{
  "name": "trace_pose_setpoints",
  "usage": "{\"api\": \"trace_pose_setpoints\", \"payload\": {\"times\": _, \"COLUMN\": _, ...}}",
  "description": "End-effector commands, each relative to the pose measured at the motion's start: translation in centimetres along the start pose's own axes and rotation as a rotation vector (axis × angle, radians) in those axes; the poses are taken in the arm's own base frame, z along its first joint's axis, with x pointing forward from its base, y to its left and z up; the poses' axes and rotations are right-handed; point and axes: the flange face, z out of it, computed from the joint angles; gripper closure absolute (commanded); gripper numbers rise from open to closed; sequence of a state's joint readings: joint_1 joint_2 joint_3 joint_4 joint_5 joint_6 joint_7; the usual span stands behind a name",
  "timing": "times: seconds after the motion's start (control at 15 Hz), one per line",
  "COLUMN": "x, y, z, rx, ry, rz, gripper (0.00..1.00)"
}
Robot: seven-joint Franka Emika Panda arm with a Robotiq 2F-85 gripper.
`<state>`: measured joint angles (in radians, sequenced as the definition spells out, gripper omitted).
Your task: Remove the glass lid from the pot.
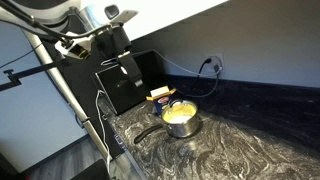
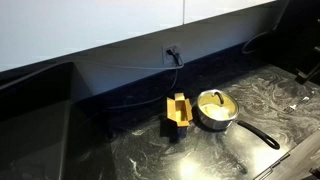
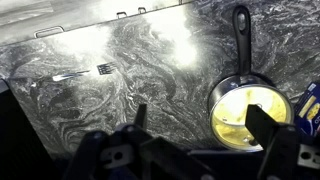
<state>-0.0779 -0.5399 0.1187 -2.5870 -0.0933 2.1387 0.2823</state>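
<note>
The pot (image 1: 180,119) is a small shiny steel saucepan with a yellow inside, standing on the dark marbled countertop. It shows in both exterior views (image 2: 214,112), with its long dark handle (image 2: 262,136) pointing toward the counter's front. The glass lid (image 2: 218,101) rests on the pot, and the yellow shows through it. In the wrist view the pot (image 3: 247,110) lies at the right, partly behind my right finger. My gripper (image 3: 203,122) is open and empty. It hangs high above the counter (image 1: 113,45), away from the pot.
A small yellow-and-blue box (image 1: 159,97) stands right beside the pot (image 2: 178,110). A black box (image 1: 125,85) stands at the wall. A fork (image 3: 85,72) lies on the counter. A wall socket with a cable (image 2: 173,53) is behind the pot.
</note>
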Motion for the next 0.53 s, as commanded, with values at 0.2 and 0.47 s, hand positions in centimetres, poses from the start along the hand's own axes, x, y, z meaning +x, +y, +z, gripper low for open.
{"api": "trace_pose_setpoints", "payload": {"times": 0.2, "x": 0.0, "y": 0.0, "z": -0.1, "rx": 0.0, "ry": -0.001, "rz": 0.0, "gripper": 0.0}}
{"api": "trace_pose_setpoints", "payload": {"times": 0.47, "x": 2.0, "y": -1.4, "z": 1.5, "rx": 0.047, "ry": 0.081, "rz": -0.011, "gripper": 0.0}}
